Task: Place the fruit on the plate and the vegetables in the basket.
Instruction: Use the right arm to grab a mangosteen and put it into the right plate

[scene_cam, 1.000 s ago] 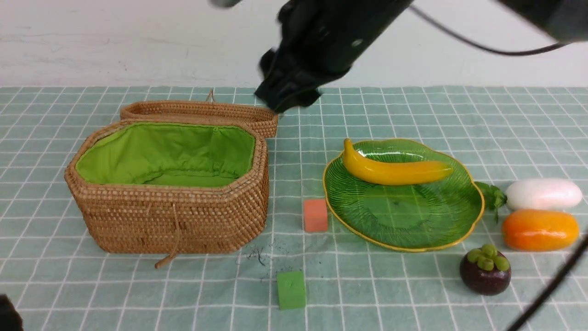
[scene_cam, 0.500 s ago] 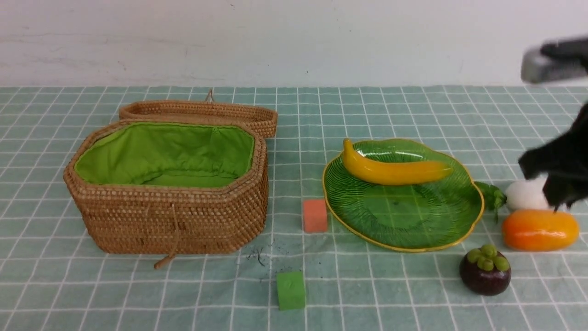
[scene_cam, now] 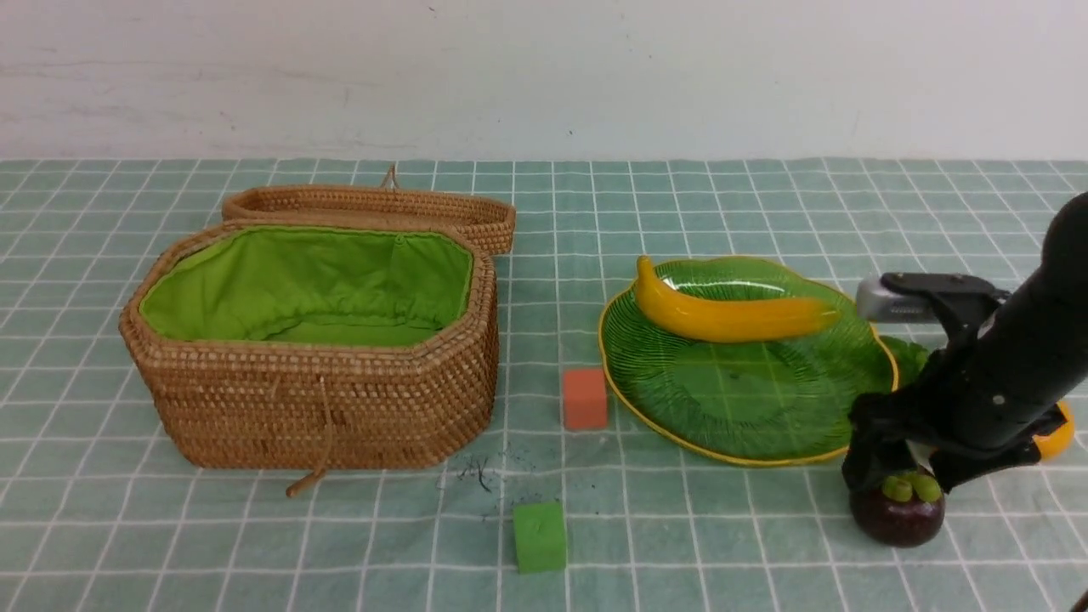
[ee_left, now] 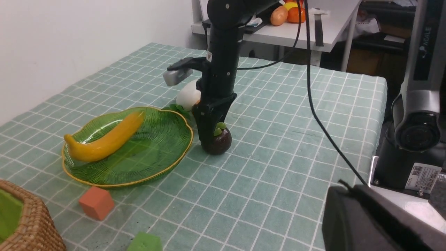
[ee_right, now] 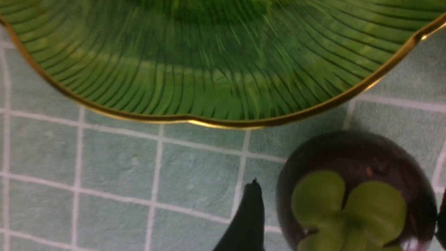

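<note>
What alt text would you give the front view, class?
The right tool straddles a purple mangosteen beside a green leaf plate holding a banana. An open woven basket stands left, with an orange cube and a green cube between.

A pale green checked cloth covers the tabletop. 1 orange cube sits on it, with 1 green cube nearer the camera, apart. Dark smudges mark the cloth near both. A white wall stands behind.
</note>
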